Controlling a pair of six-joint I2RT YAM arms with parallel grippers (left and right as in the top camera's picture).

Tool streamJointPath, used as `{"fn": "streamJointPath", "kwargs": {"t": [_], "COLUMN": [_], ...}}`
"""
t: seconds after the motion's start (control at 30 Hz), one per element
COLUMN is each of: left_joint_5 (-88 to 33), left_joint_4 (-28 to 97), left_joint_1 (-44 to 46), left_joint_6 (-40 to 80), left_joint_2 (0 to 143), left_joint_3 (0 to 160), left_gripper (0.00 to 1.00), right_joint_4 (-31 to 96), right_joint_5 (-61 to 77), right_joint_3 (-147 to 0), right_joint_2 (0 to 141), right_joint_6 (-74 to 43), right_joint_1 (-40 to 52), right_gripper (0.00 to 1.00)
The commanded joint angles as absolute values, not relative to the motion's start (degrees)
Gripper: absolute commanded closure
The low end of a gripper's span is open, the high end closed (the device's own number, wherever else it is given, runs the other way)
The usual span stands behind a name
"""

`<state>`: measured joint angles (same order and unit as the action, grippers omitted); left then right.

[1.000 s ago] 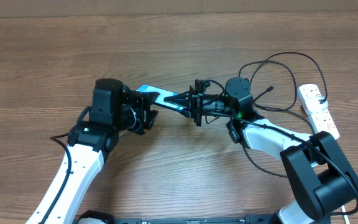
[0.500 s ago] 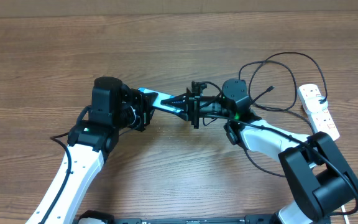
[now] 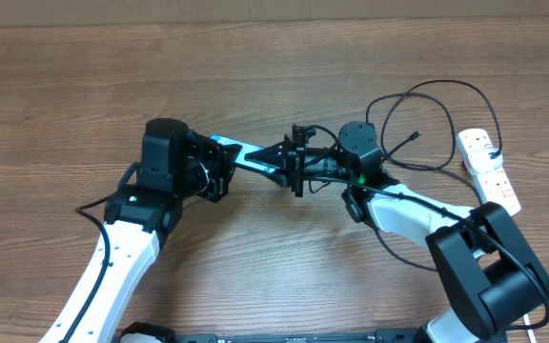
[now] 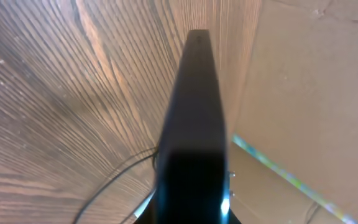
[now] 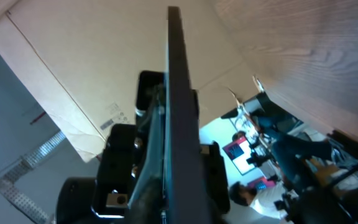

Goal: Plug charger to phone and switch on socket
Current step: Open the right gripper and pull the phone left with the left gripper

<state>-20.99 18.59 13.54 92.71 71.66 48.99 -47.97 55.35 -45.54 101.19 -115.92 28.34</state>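
Your left arm reaches in from the lower left and your right arm from the lower right, both bent toward the table (image 3: 65, 76) centre, so that the left gripper (image 3: 219, 164) and right gripper (image 3: 279, 155) face each other. The phone (image 3: 246, 152) lies between them, turned on edge, with the left gripper's fingers pressed together on one end and the right gripper's starting to open at the other; both wrist views show it as a dark edge-on bar (image 4: 191, 137) (image 5: 176, 93). The charger (image 3: 441, 83) lies looped behind your right arm, well apart from the phone, and the socket (image 3: 484, 167) at the far right has a black plug seated in it.
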Motion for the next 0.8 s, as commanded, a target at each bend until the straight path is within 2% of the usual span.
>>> {"fn": "streamJointPath", "kwargs": {"t": [0.0,0.13,0.2,0.23,0.27,0.3,0.33,0.47,0.53,0.67,0.77], "left_joint_5": [-15.8,-13.0,-13.1,-13.6,-14.8,-16.5,-19.5,-35.5,-43.0,-63.5,-71.5], "left_joint_4": [19.4,22.4,23.3,23.4,23.4,23.4,23.4,24.2,25.1,25.2,25.1], "left_joint_1": [13.8,12.2,10.9,10.0,8.9,7.7,6.0,-1.5,-4.4,-8.1,-8.0], "left_joint_6": [85.4,82.3,81.5,79.9,77.4,75.2,72.2,58.8,54.1,46.1,42.1], "left_joint_2": [72.0,72.0,72.0,72.0,72.0,72.0,72.0,72.7,73.5,76.9,79.8], "left_joint_3": [49.0,49.0,49.0,49.0,49.0,49.0,49.0,49.0,49.0,49.0,49.0], "left_gripper": [0.95,0.96,0.96,0.96,0.96,0.96,0.96,0.96,0.96,0.96,0.96], "right_joint_4": [-48.8,-48.8,-48.8,-48.8,-48.8,-48.7,-48.6,-42.4,-39.6,-31.9,-22.3], "right_joint_5": [56.8,56.9,56.7,55.9,55.0,54.0,53.1,54.9,56.1,53.9,49.4], "right_joint_3": [-46.1,-46.1,-46.1,-46.1,-46.1,-46.1,-46.1,-46.1,-46.1,-46.2,-47.1], "right_joint_2": [100.2,100.2,100.2,100.2,100.2,100.2,100.2,100.2,100.2,100.2,100.0], "right_joint_6": [-117.7,-109.7,-104.6,-100.4,-95.1,-88.7,-80.7,-54.6,-45.8,-39.2,-35.1], "right_joint_1": [28.9,28.9,28.9,28.9,28.9,28.9,28.9,28.4,27.7,24.1,19.7], "right_gripper": [0.75,0.55,0.35,0.28,0.20,0.06,0.00,0.00,0.00,0.00,0.00]}}
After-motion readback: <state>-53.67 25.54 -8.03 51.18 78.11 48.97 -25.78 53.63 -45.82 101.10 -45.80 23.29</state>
